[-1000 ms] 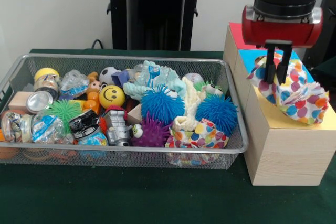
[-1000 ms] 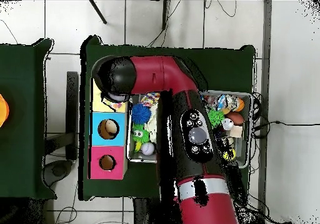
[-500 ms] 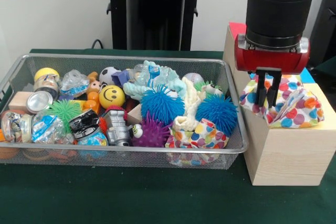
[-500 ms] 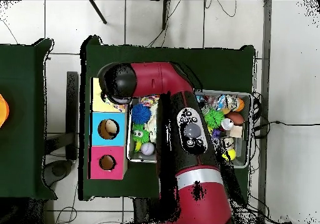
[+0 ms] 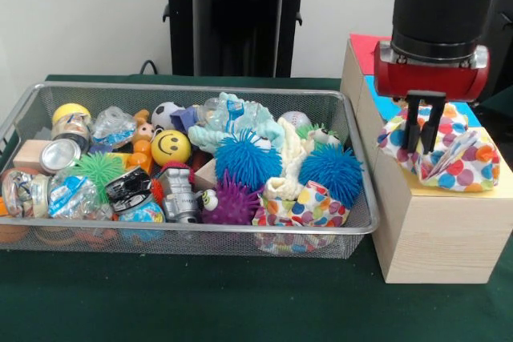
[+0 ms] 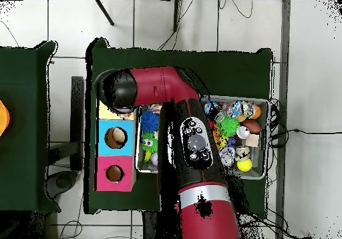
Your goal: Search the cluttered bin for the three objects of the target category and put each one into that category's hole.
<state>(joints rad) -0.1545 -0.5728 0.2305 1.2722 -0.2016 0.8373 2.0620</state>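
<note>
My jaws (image 5: 422, 124), lowered since a moment ago, pinch the dotted cloth (image 5: 449, 154) now slumped on the box (image 5: 433, 230) beneath them, hiding the yellow hole.

Crumpled polka-dot cloth (image 5: 446, 156) on box's yellow top; another (image 5: 302, 207) in bin (image 5: 192, 231).

— What is the gripper (image 5: 422, 127) doing?
— It is hanging over the wooden box (image 5: 437, 222), its fingers pinching a polka-dot cloth (image 5: 449, 158) lying on the yellow top.
— And the bin (image 5: 357, 222)?
— Another dotted cloth (image 5: 309, 207) is sitting at its near right corner.
</note>
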